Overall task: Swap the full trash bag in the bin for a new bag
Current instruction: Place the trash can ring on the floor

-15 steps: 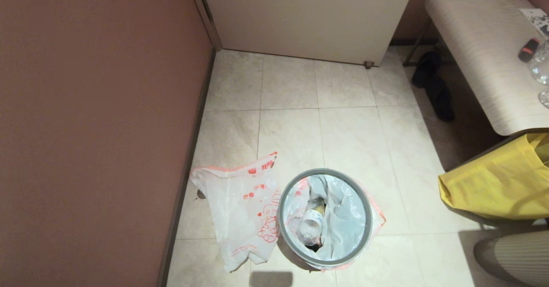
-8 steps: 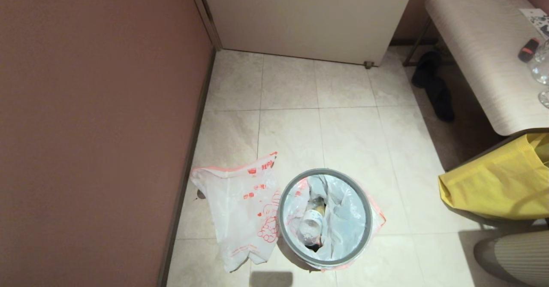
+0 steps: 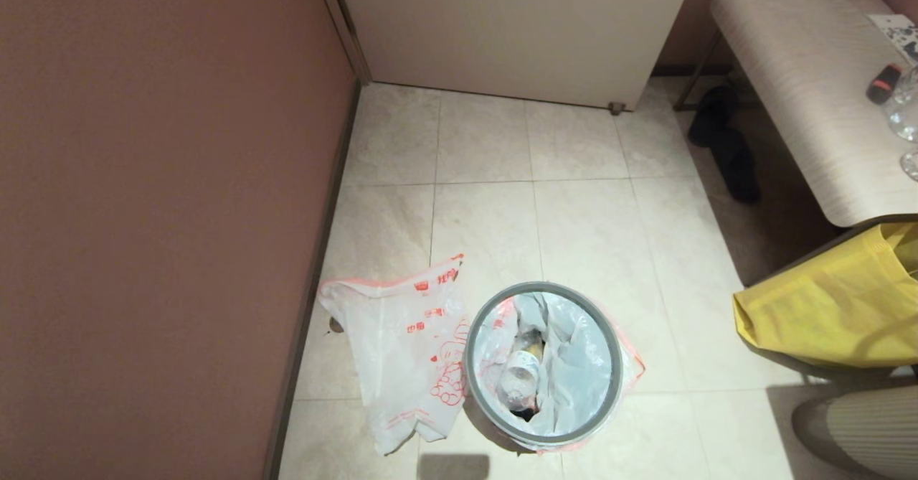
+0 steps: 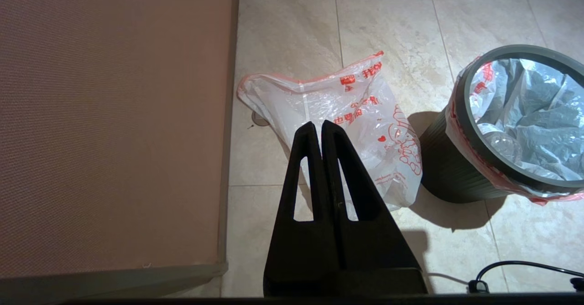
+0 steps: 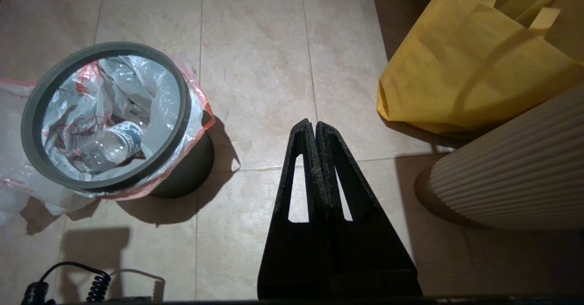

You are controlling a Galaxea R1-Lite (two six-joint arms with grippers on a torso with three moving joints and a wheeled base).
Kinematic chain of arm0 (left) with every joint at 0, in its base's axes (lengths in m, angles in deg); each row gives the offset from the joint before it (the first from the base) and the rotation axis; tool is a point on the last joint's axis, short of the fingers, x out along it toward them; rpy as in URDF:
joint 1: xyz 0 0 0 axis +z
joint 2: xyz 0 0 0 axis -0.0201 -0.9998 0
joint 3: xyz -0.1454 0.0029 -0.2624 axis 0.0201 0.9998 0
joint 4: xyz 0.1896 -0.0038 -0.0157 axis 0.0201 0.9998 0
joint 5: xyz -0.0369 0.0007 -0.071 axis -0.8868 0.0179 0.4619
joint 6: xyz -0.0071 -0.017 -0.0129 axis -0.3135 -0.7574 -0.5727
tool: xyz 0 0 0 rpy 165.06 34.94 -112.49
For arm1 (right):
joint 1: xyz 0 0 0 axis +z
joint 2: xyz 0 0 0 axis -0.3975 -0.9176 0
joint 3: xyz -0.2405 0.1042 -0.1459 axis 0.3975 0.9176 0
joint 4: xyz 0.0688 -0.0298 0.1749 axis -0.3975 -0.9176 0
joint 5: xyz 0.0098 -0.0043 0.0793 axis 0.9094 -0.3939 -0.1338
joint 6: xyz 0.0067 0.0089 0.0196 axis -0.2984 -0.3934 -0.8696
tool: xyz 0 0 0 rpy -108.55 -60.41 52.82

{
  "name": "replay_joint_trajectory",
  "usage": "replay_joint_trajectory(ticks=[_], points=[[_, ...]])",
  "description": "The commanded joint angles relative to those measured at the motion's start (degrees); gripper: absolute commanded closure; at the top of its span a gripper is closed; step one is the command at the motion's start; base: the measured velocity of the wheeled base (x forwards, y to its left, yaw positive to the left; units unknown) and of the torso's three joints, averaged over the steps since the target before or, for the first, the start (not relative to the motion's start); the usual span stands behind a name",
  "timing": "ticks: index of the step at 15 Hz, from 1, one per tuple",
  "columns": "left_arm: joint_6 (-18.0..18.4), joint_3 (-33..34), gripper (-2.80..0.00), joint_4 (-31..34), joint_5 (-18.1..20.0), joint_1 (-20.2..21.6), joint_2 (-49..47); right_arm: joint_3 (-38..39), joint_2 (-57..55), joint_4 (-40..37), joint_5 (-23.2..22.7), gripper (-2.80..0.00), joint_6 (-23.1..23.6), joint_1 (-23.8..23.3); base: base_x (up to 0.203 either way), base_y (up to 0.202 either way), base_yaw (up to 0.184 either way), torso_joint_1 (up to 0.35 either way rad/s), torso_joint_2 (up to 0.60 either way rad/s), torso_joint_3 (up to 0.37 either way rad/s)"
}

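The round black bin [image 3: 543, 440] [image 4: 445, 168] [image 5: 187, 173] stands on the tiled floor with a grey hoop rim [image 3: 502, 300]. Inside it sits the full trash bag [image 3: 574, 372] [image 5: 114, 90], with a bottle [image 3: 520, 383] showing and its pink-red edge folded over the rim. The new bag [image 3: 401, 351] [image 4: 346, 113], with red characters and a cartoon, lies crumpled on the floor left of the bin. Neither arm shows in the head view. My left gripper [image 4: 318, 125] is shut and empty above the new bag. My right gripper [image 5: 314, 123] is shut and empty over bare tiles right of the bin.
A brown wall [image 3: 158, 214] runs along the left and a white door [image 3: 516, 28] stands at the back. At the right are a bench [image 3: 810, 85], dark shoes [image 3: 724, 143], a yellow bag [image 3: 832, 308] [image 5: 465, 68] and a ribbed cream object [image 3: 868, 426] [image 5: 515, 168]. A black cable [image 5: 91, 282] lies near.
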Motion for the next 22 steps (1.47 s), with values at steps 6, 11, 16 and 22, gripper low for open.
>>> replay_joint_trajectory(ticks=[6,11,16,22], points=[[0.0,0.0,0.00,0.0,-0.1,0.0,0.0,-10.9,-9.9,-6.8,0.5,0.00,10.6,-0.1,0.000,0.000,0.000,0.000,0.00,0.000],[0.0,0.0,0.00,0.0,0.0,0.0,0.0,-26.2,-32.4,-5.7,0.8,0.00,11.5,-0.1,0.000,0.000,0.000,0.000,0.00,0.000],[0.0,0.0,0.00,0.0,0.0,0.0,0.0,-32.3,-55.0,-2.7,0.4,0.00,9.0,3.6,0.000,0.000,0.000,0.000,0.00,0.000],[0.0,0.0,0.00,0.0,0.0,0.0,0.0,-34.1,-85.8,14.9,1.6,0.00,5.0,13.4,0.000,0.000,0.000,0.000,0.00,0.000]])
